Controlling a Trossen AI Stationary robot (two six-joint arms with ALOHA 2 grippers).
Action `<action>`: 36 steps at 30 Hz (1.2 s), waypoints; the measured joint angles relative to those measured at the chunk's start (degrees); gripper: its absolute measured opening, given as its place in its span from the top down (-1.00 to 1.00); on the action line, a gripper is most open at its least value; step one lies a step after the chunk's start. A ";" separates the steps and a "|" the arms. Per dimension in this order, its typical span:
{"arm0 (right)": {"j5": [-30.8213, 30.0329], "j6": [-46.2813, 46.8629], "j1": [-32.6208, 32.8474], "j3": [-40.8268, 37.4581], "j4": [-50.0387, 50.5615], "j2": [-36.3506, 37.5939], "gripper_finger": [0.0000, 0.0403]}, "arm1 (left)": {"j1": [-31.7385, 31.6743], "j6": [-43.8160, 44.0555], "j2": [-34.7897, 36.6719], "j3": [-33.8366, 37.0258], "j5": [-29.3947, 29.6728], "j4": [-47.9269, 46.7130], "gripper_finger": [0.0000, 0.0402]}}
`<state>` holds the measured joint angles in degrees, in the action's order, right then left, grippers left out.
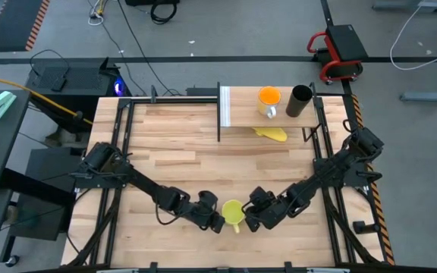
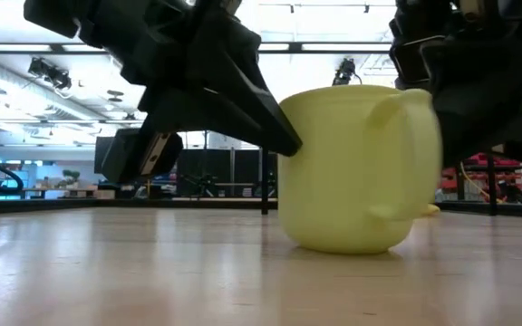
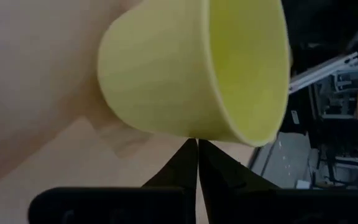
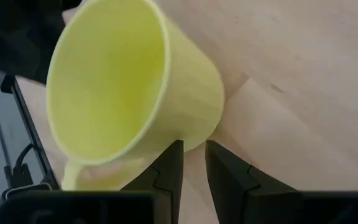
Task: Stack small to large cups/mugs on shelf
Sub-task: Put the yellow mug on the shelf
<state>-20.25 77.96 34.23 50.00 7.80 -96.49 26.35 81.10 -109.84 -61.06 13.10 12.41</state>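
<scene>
The yellow mug [image 1: 232, 210] stands upright on its base on the tabletop near the near edge, its handle [image 1: 237, 226] toward the near edge. My left gripper [image 1: 218, 218] is shut, low at the mug's left side. My right gripper [image 1: 249, 216] sits at the mug's right side, open by a narrow gap. The orange cup [image 1: 268, 97] and the tall black cup [image 1: 300, 100] stand on the shelf [image 1: 241, 114], a raised light-wood board at the far edge with a white end panel. My left gripper meets the mug's outer wall [image 3: 194, 132] just below the rim with the tips of its shut fingers [image 3: 185, 155]. It comes slanting down from the table's left. The mug rests on its base [image 2: 343, 246] on the table. My right gripper has its fingertips [image 4: 174, 152] right at the mug's outer wall [image 4: 194, 134], coming from the table's right; whether they touch it I cannot tell.
A flat yellow banana-like thing [image 1: 271, 133] lies on the tabletop just in front of the shelf. Black frame rails [image 1: 120, 144] run along the table's left and right sides. Bare wood lies between the mug and the shelf.
</scene>
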 joint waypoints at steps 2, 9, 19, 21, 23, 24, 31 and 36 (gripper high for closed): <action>0.19 0.36 0.11 0.00 0.11 0.00 0.62 | -0.06 0.02 0.00 0.00 0.26 -0.33 0.89; -0.01 1.47 0.64 0.11 0.74 0.94 0.62 | 0.06 0.40 0.00 0.00 0.37 0.11 0.94; -0.44 1.42 1.14 0.14 4.43 4.40 0.62 | 0.83 0.71 0.54 0.00 0.04 0.20 0.88; -0.41 1.43 1.25 0.13 5.42 5.16 0.62 | 1.36 0.70 1.16 0.00 0.49 -0.06 0.90; -0.26 1.58 1.67 0.13 6.60 6.06 0.62 | 1.97 0.70 2.19 0.00 1.30 -0.39 0.92; -0.26 1.58 1.73 0.13 6.88 6.50 0.62 | 2.22 0.72 2.58 -0.02 1.61 -0.11 0.93; -0.26 1.58 2.35 0.13 7.22 7.80 0.62 | 2.40 -1.01 8.26 -0.17 3.94 0.30 0.94; -0.24 1.29 2.33 0.13 7.60 7.80 0.62 | -0.04 -10.71 12.88 -3.52 5.19 0.28 0.91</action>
<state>-20.49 79.25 36.56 50.13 15.40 -88.68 26.31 70.39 -96.96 -64.58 18.29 12.70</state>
